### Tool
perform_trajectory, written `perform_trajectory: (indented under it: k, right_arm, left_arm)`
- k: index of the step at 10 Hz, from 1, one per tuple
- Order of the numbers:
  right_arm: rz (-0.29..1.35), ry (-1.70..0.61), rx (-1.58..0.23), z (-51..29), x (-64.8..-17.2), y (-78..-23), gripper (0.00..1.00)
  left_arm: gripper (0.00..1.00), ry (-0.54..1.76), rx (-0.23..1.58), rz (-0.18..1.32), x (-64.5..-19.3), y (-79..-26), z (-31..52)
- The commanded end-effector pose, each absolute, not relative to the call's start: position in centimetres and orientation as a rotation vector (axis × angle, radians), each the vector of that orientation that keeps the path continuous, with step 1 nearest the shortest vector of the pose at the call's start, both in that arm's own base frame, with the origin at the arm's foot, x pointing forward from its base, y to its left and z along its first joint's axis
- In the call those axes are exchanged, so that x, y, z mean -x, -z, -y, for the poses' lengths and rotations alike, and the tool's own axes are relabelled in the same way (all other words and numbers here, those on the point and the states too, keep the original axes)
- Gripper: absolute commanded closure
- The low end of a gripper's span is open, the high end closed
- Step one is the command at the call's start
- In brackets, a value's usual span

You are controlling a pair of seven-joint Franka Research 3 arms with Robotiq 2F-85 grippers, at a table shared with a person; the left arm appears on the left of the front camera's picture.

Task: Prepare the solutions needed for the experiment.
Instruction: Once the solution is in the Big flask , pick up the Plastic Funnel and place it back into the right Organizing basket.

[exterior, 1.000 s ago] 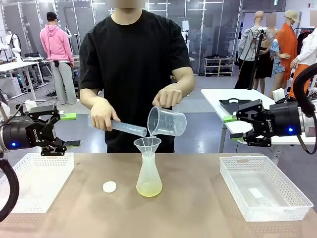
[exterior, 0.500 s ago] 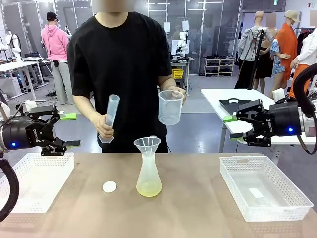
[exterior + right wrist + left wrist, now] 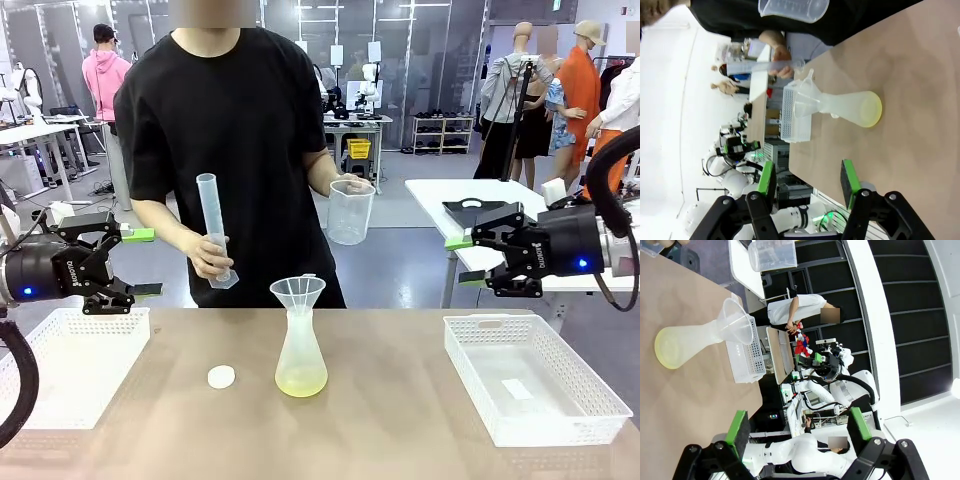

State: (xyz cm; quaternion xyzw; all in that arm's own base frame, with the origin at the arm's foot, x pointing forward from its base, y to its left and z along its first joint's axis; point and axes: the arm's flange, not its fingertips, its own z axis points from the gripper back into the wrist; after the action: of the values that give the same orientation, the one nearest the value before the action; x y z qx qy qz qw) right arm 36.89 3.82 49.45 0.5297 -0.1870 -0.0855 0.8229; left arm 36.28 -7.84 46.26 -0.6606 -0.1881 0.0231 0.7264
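A see-through conical flask [image 3: 301, 358] stands mid-table with a funnel [image 3: 298, 293] in its neck and a shallow layer of pale yellow-green solution [image 3: 301, 381] at its bottom; the flask [image 3: 687, 338] [image 3: 850, 107] lies sideways in both wrist views. Behind it the person holds a measuring cylinder [image 3: 215, 231] upright in one hand and an empty beaker [image 3: 349, 211] in the other. My left gripper [image 3: 142, 262] hangs open above the left basket. My right gripper [image 3: 465, 260] hovers open at the right, above the table's far edge. A white cap [image 3: 221, 377] lies left of the flask.
A white basket [image 3: 70, 366] sits at the table's left end and another white basket [image 3: 533, 378] at the right end, holding a small white slip. A second table [image 3: 470, 197] stands behind my right gripper.
The person stopped pouring into the funnel, pulled the beaker and the cylinder back and stood both upright. My right gripper drifted slightly left. The left arm kept still.
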Motion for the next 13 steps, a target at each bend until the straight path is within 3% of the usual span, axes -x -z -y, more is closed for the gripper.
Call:
perform_trajectory:
  k: [1, 13]
  right_arm:
    - [0.396, 0.097, -1.065, -5.5, -38.2, -49.9, 0.34]
    - [0.213, -0.063, -0.695, -23.3, -48.4, -50.1, 0.34]
  left_arm:
    - [0.00, -0.058, 1.478, 0.415, -36.2, -46.4, 8.0]
    - [0.00, -0.058, 1.478, 0.415, -36.2, -46.4, 8.0]
